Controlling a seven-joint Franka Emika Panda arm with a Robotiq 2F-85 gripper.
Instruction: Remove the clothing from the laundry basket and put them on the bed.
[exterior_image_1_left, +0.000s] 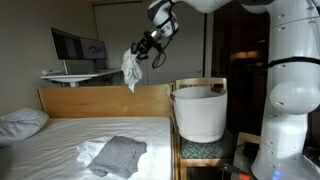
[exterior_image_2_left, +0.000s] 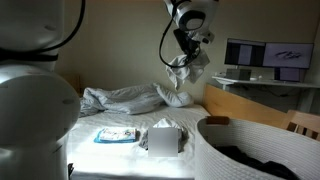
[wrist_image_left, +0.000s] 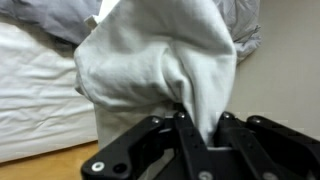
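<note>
Bed (exterior_image_1_left: 60, 135) with a grey garment (exterior_image_1_left: 118, 153) lying near its front edge, then the gripper (exterior_image_1_left: 143, 47) pinched narrowly on a hanging white garment (exterior_image_1_left: 131, 68) above the bed's far wooden edge, then the laundry basket (exterior_image_1_left: 198, 112): released here, the cloth may snag on that edge or fall behind it.

Basket (exterior_image_1_left: 198, 115) beside bed (exterior_image_1_left: 60, 135) w/ garment (exterior_image_1_left: 118, 153) on it (mid-mattress); cloth (exterior_image_1_left: 131, 68) hangs above headboard (exterior_image_1_left: 95, 101).

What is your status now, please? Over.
Jaws shut on white garment, hanging over bed edge. Grey clothing lies on bed. Dark clothes in laundry basket. Nothing blocks the way.
</note>
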